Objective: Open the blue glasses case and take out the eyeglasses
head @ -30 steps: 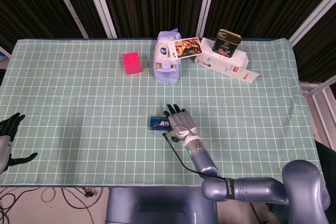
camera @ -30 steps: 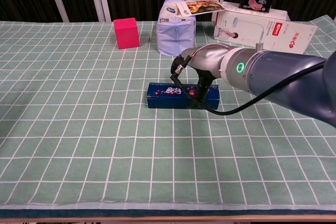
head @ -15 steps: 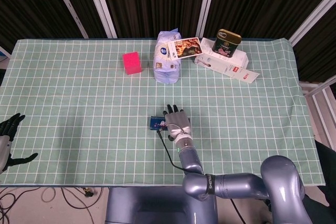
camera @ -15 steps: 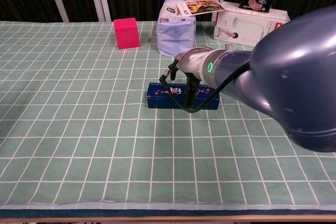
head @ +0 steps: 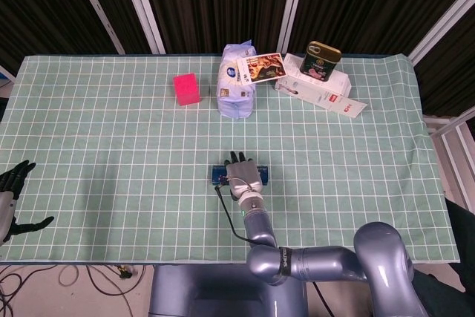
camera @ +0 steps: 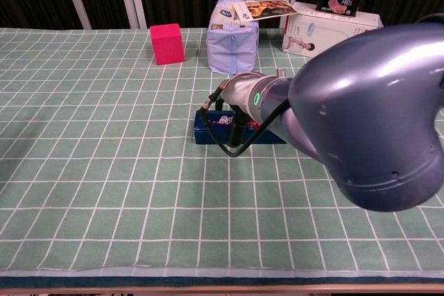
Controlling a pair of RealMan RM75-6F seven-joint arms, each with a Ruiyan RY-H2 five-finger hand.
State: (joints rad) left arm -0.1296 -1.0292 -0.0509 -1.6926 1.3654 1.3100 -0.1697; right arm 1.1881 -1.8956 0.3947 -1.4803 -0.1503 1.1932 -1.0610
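The blue glasses case (head: 217, 176) lies closed on the green checked cloth, in the middle of the table near the front. My right hand (head: 241, 171) lies on top of it with its fingers stretched forward over the lid, and only the two ends of the case show. In the chest view the case (camera: 208, 129) is partly hidden behind my right wrist and forearm (camera: 347, 102), which fill the right side. My left hand (head: 10, 192) hangs off the table's front left corner, fingers apart and holding nothing. No eyeglasses are visible.
A pink cube (head: 186, 88) stands at the back left. Behind the case are a blue tissue pack (head: 236, 79) with a card on it, and a white box (head: 320, 88) with a dark tin (head: 320, 60) on top.
My right hand has slid left along the case, from its right part to its middle. The forearm has swung closer to the chest camera. The left hand has not moved.
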